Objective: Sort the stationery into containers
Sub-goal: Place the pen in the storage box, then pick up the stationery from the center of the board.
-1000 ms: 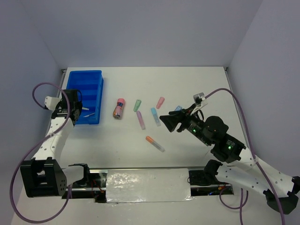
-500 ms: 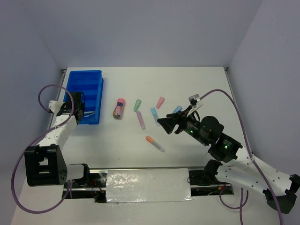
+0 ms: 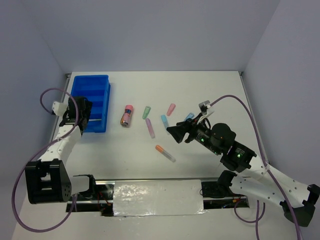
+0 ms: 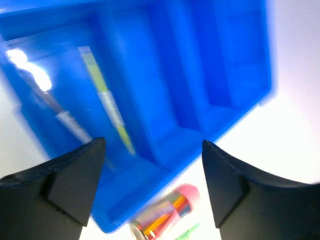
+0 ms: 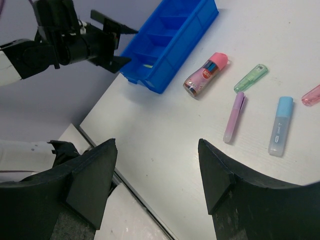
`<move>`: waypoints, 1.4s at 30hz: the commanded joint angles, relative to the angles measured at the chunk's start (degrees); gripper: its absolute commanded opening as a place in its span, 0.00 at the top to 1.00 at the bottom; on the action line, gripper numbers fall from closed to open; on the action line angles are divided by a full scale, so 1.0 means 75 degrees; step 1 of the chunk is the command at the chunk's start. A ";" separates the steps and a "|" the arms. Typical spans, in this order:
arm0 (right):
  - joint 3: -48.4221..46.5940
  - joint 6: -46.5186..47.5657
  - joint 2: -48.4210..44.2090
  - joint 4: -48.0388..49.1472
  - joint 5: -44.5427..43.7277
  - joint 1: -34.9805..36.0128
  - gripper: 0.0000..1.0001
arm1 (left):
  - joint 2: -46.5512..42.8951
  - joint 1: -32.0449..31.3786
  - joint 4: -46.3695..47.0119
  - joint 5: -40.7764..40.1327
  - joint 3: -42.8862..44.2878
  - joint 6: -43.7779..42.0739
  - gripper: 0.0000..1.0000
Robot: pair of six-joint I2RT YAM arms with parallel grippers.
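Note:
The blue container tray [image 3: 95,90] stands at the far left. My left gripper [image 3: 83,116] hangs over its near end, open and empty. In the left wrist view, the left gripper [image 4: 152,147] frames a compartment of the tray [image 4: 220,60] holding a thin yellow pen [image 4: 107,100] and a grey pen [image 4: 70,124]. On the table lie a brown-pink tube [image 3: 127,115], green [image 3: 146,112], pink [image 3: 171,109], purple [image 3: 150,128], light blue [image 3: 165,123] and orange [image 3: 165,153] markers. My right gripper [image 3: 173,131] hovers open beside the light blue marker, holding nothing.
The right wrist view shows the tray [image 5: 165,40], tube [image 5: 205,75], green marker [image 5: 250,77], purple marker [image 5: 233,117], light blue marker [image 5: 280,126] and the table's near edge [image 5: 120,175] under my right gripper [image 5: 157,145]. Walls enclose the table on three sides.
My left gripper has gone from nearly shut to wide open over the tray's near end. The right gripper has drifted slightly left, still open.

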State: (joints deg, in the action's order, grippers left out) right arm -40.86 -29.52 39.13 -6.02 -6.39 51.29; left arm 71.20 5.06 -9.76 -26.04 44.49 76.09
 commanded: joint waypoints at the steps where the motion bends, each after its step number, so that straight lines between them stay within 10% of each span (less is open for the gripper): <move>1: -0.0118 0.0069 -0.0085 0.0275 0.0009 0.0017 0.27 | -0.0388 -0.0275 0.1231 0.0741 0.0816 -0.2021 0.06; 7: -0.0130 0.0115 -0.0120 -0.0004 0.0172 0.0017 0.27 | 0.0126 -0.1775 0.0906 0.1268 0.2269 -0.5233 0.01; 15: -0.0821 0.0514 -0.0085 -0.1751 0.0138 0.0017 0.17 | 0.4154 -0.3988 -0.3513 0.1609 0.6196 -0.7777 0.10; 42: -0.0400 0.0678 -0.0402 -0.1928 0.1098 0.0006 0.15 | 0.5729 -0.3277 -0.3292 0.2043 0.5377 -0.7112 0.17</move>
State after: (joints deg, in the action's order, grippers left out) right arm -43.66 -25.39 35.92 -21.80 0.80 51.29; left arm 111.70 -20.47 -34.41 -12.12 84.07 21.37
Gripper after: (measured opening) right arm 0.852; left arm 0.839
